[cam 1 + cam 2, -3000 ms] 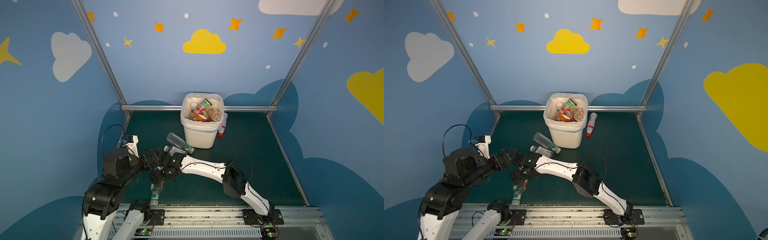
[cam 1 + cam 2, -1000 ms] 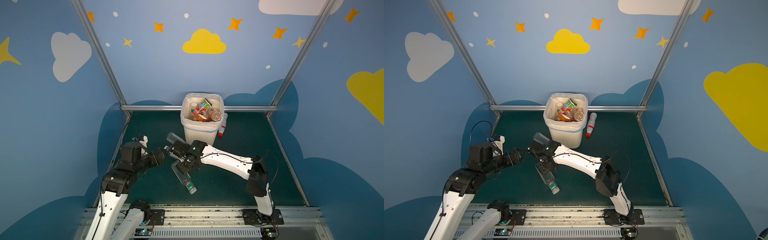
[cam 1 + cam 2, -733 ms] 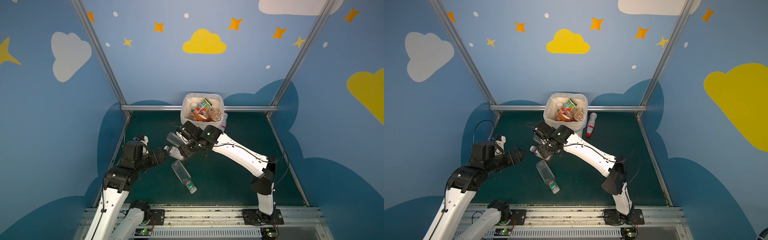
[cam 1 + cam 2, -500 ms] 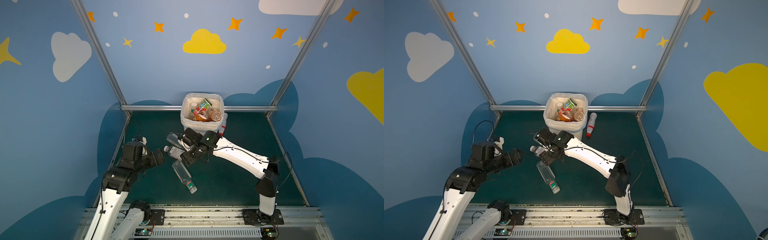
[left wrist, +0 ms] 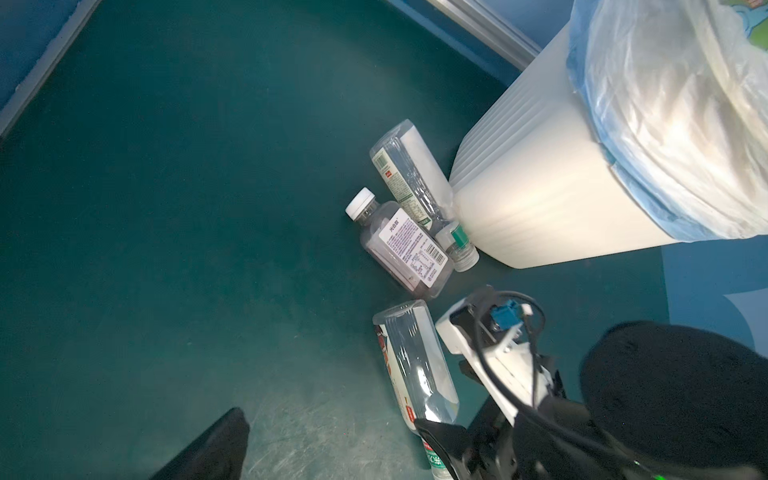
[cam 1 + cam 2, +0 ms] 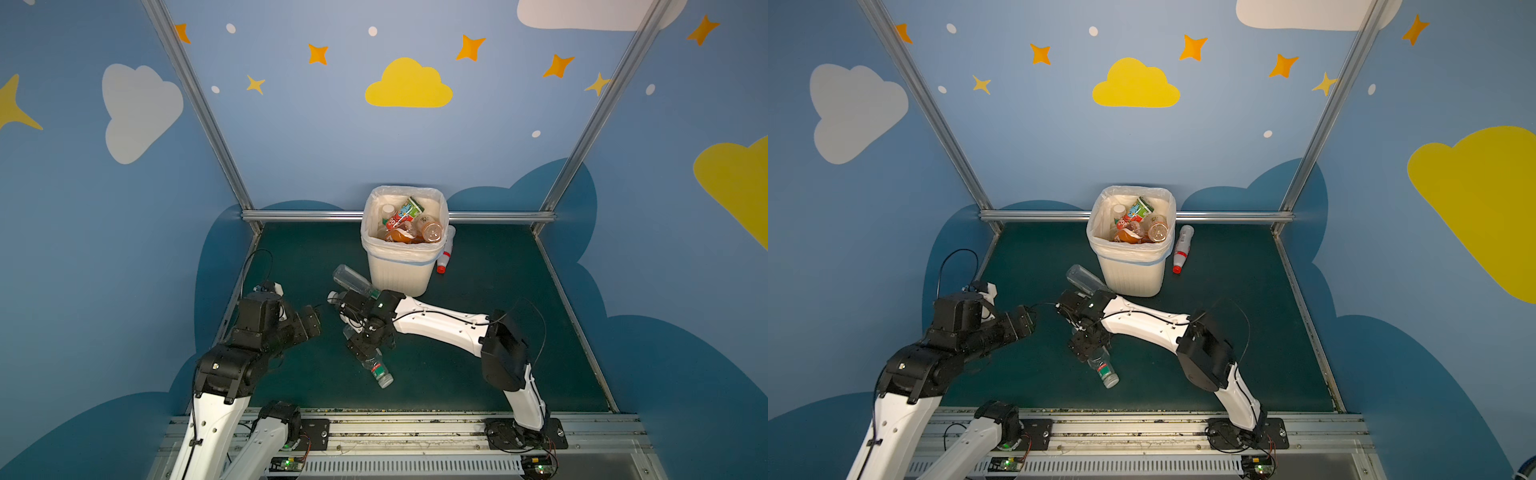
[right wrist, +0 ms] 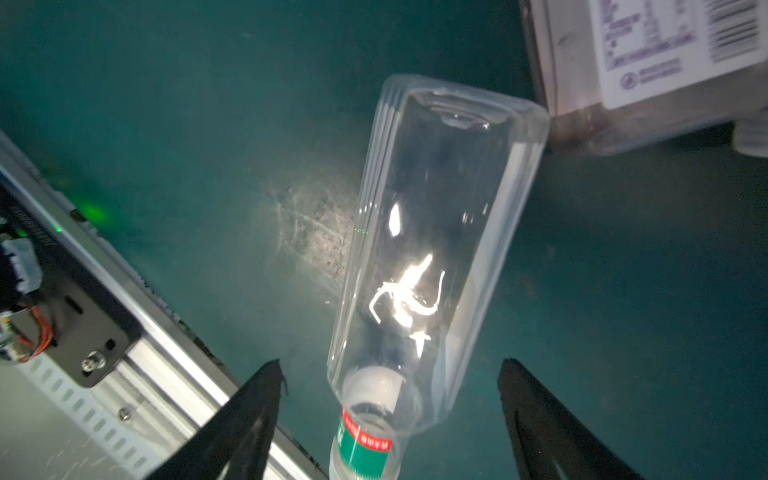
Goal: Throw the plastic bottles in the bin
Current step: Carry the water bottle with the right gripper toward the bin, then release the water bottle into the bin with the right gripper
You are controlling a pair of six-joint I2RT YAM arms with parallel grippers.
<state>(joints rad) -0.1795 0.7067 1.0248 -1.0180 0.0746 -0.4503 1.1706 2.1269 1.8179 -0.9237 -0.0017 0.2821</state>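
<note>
The cream bin (image 6: 399,270) (image 6: 1133,274) stands at the back, and mixed rubbish, some of it bottles, lies in it below the rim. A clear bottle with a green-and-red neck label (image 6: 376,369) (image 6: 1104,369) (image 7: 436,249) lies on the green floor. My right gripper (image 6: 366,341) (image 6: 1086,345) (image 7: 390,415) hangs open just over it, the neck between the fingers and untouched. A clear green-capped bottle (image 6: 351,277) (image 5: 409,174) leans against the bin. A white-capped bottle with a purple label (image 5: 401,245) (image 7: 644,62) lies beside it. My left gripper (image 6: 312,326) (image 6: 1025,322) is open and empty, left of these.
A white bottle with a red cap (image 6: 446,249) (image 6: 1182,248) lies beside the bin on its right. The metal base rail (image 6: 395,428) (image 7: 124,353) runs along the front edge. Blue walls enclose the floor on three sides.
My right gripper opened and let the clear bottle drop to the floor. It rose toward the bin, then came back down over the bottle. The left arm moved lower.
</note>
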